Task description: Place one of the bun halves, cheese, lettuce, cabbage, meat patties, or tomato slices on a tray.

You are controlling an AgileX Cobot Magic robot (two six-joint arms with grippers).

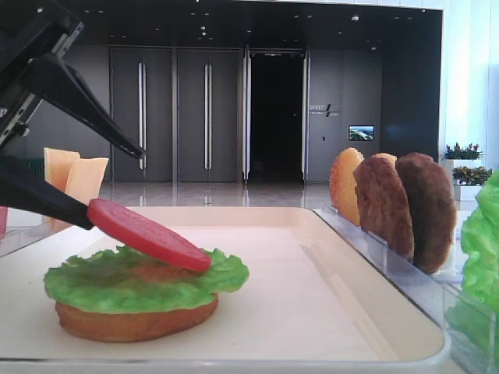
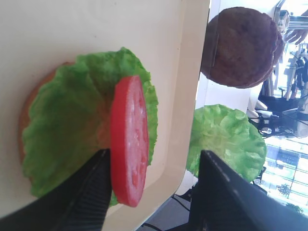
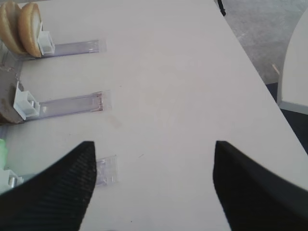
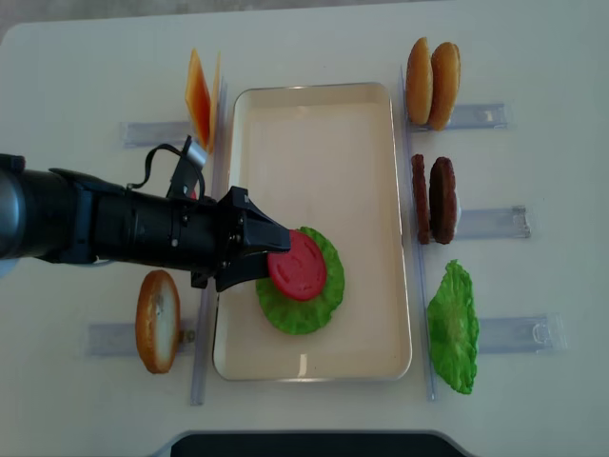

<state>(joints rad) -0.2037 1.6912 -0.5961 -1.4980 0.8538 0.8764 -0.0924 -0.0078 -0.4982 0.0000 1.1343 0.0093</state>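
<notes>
Red plastic rests tilted against my left pincer (image 4: 255, 249): jaws wide, one finger propping the tomato slice (image 4: 297, 265) as it settles on the lettuce (image 4: 303, 307) and bun half (image 1: 132, 323), apparently released, in the tray (image 4: 371, 171). Rightward stand two bun halves (image 4: 433, 83), two meat patties (image 4: 431, 198), one spare lettuce leaf (image 4: 453, 328).

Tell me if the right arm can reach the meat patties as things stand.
Probably yes. The right tool hangs open over bare table, and the meat patties stand upright in their holder on that arm's side, outside the tray, with nothing seen between.
</notes>
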